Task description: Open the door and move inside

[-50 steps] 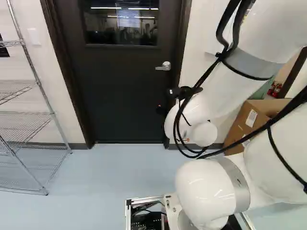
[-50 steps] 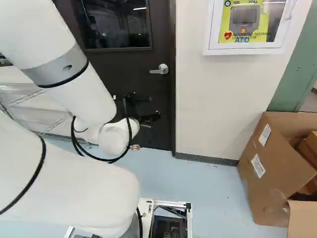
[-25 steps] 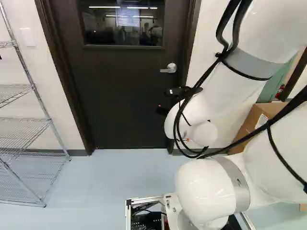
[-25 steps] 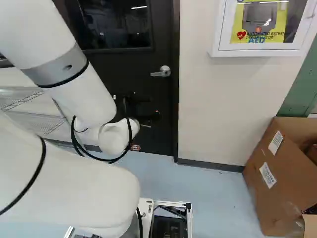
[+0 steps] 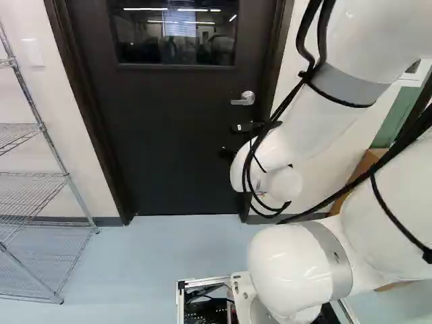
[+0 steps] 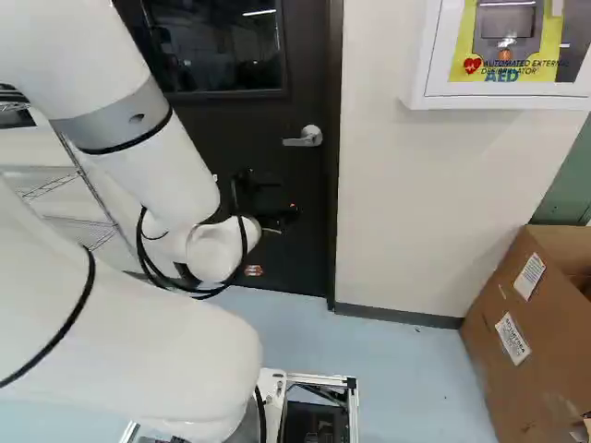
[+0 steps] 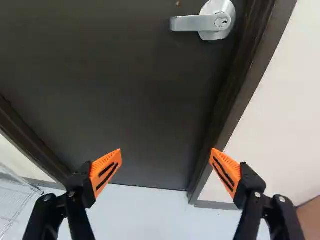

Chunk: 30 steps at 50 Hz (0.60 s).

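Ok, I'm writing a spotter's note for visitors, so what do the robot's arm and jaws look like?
The arm is glossy white and rounded, with grey bands and black cables strapped outside. The jaws are black, with tapered orange pads bearing dark stripes.

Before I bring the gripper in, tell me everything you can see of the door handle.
The handle is silver-grey, metal by its look: a straight lever on a round plate, with a keyhole at the lever's pivot. It sits on the dark door, which looks shut, below the window and close to the frame. The lever lies about level, pointing away from that near frame side. Nothing touches it; the gripper stands open, short of it.
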### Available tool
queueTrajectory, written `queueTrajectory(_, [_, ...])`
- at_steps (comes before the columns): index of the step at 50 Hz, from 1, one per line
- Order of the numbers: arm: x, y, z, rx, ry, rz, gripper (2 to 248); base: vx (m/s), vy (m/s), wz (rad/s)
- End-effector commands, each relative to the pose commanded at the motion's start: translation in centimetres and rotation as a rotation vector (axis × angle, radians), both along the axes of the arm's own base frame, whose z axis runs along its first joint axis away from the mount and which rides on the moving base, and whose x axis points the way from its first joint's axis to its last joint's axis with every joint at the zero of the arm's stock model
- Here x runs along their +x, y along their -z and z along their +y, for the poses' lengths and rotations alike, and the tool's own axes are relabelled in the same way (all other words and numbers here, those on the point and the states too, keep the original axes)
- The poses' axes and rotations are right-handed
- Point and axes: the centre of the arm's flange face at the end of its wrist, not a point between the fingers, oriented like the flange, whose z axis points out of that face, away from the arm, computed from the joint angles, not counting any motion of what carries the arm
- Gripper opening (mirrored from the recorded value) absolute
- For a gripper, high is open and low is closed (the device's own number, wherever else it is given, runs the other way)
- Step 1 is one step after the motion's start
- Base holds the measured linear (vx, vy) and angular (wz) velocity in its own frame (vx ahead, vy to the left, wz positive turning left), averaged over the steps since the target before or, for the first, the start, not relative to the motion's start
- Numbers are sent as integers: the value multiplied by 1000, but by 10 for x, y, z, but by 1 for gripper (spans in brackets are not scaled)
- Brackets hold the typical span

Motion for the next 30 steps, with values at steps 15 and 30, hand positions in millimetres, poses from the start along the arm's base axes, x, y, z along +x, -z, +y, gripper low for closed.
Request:
queueTrajectory(15, [26,-14,1,0,-3,-27,247,0,0,0])
queueTrajectory(30, [55,-31,4,1,-11,-61,247,0,0,0])
